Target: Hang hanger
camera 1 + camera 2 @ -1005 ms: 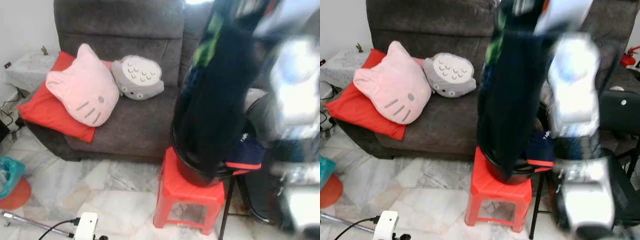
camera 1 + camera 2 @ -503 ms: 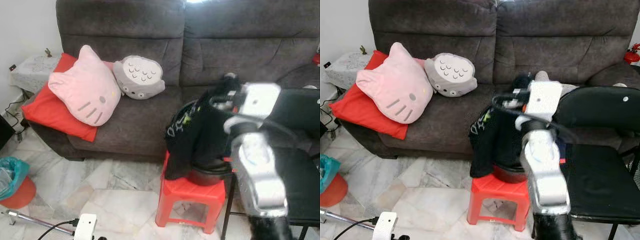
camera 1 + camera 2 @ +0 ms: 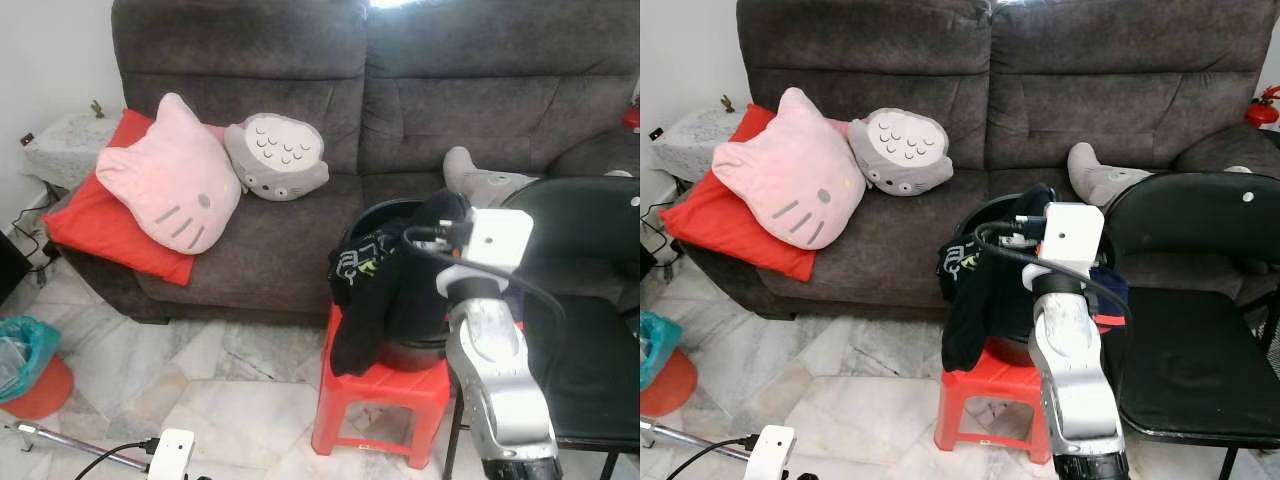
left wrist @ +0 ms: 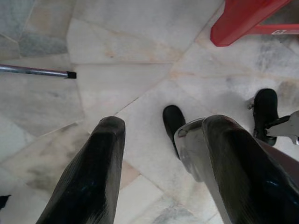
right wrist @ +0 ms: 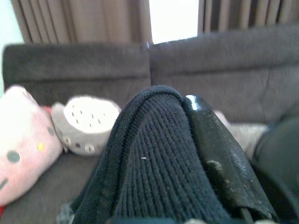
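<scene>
Right gripper (image 5: 187, 154): closed on black garment (image 3: 985, 290), knit cloth pinched beside one finger (image 5: 219, 158); raised over basin (image 3: 985, 215) on red stool (image 3: 990, 395), at sofa's front edge. Garment: draped from gripper down over basin rim and stool's left edge, partly piled in basin.
Hanger: not made out; possibly hidden inside garment, cannot tell.
Left gripper (image 4: 161, 154): hanging idle, fingers spread wide, nothing between; marble floor (image 4: 121, 56) below.

Risks, as judged: grip on cloth alone, not on any hook, so slippage likely once lifted; trailing hem liable to snag basin rim and tip basin off stool; no rail or hook to hang on in view, so destination uncertain.

Surroundings: black chair (image 3: 1200, 340) touching stool's right side, crowding right arm's swing. Grey sofa (image 3: 890, 60) behind, bearing pink cat cushion (image 3: 790, 170), grey plush (image 3: 902, 150), red cushion (image 3: 700, 215). On floor, near left: metal pole (image 3: 70, 447), orange bin (image 3: 30, 375).
</scene>
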Available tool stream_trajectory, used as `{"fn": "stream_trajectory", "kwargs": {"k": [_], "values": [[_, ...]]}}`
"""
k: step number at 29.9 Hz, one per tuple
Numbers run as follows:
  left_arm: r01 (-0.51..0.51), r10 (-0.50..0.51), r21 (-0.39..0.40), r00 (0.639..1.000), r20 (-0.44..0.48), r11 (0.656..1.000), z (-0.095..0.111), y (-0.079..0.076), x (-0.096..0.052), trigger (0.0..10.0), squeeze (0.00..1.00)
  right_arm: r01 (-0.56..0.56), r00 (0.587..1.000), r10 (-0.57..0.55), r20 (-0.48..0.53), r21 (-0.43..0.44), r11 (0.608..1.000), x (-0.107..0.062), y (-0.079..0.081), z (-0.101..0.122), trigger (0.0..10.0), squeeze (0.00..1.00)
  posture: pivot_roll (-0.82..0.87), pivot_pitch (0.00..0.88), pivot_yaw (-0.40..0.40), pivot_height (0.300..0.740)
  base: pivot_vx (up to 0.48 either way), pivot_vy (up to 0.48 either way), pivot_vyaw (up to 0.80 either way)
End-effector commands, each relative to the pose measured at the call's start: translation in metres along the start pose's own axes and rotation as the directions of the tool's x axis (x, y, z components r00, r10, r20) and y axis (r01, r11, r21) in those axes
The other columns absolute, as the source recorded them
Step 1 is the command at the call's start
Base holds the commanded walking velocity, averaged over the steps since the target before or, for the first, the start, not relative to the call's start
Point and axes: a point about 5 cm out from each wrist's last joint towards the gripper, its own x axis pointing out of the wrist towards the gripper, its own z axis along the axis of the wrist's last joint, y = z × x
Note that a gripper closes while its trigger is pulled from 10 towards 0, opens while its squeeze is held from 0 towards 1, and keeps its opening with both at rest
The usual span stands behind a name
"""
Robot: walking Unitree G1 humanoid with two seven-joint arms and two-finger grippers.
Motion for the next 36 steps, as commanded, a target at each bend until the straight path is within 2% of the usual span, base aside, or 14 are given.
{"fn": "stream_trajectory", "kwargs": {"k": [1, 6, 12, 28, 36], "values": [[-0.010, 0.011, 0.014, 1.000, -0.019, 1.000, -0.005, 0.005, -0.002, 10.0, 0.00, 0.006, 1.000, -0.007, -0.026, -0.009, 1.000, -0.005, 0.000, -0.011, 10.0, 0.00, -0.06, 0.000, 0.059, 0.740, 0.000, 0.000, 0.00], [-0.012, 0.012, 0.021, 1.000, -0.021, 1.000, -0.006, 0.006, -0.002, 10.0, 0.00, 0.029, 0.999, -0.030, -0.046, -0.018, 0.999, -0.008, -0.004, -0.019, 10.0, 0.00, -0.05, 0.000, 0.062, 0.740, 0.000, 0.000, 0.00], [-0.007, 0.008, 0.033, 1.000, -0.025, 0.999, -0.007, 0.006, -0.002, 10.0, 0.00, 0.023, 1.000, -0.023, -0.008, -0.025, 0.999, -0.005, -0.003, -0.012, 10.0, 0.00, -0.05, 0.000, 0.062, 0.740, 0.000, 0.000, 0.00], [-0.004, 0.004, 0.026, 1.000, -0.019, 1.000, -0.005, 0.005, -0.002, 10.0, 0.00, 0.028, 0.999, -0.029, -0.012, -0.060, 0.998, -0.002, -0.010, -0.014, 10.0, 0.00, -0.05, 0.000, 0.047, 0.740, 0.000, 0.000, 0.00], [-0.003, 0.004, 0.013, 1.000, -0.012, 1.000, -0.004, 0.004, -0.002, 10.0, 0.00, 0.018, 1.000, -0.019, -0.010, -0.071, 0.997, 0.001, -0.009, -0.013, 10.0, 0.00, -0.05, 0.000, 0.044, 0.740, -0.251, 0.000, 0.00]]}}
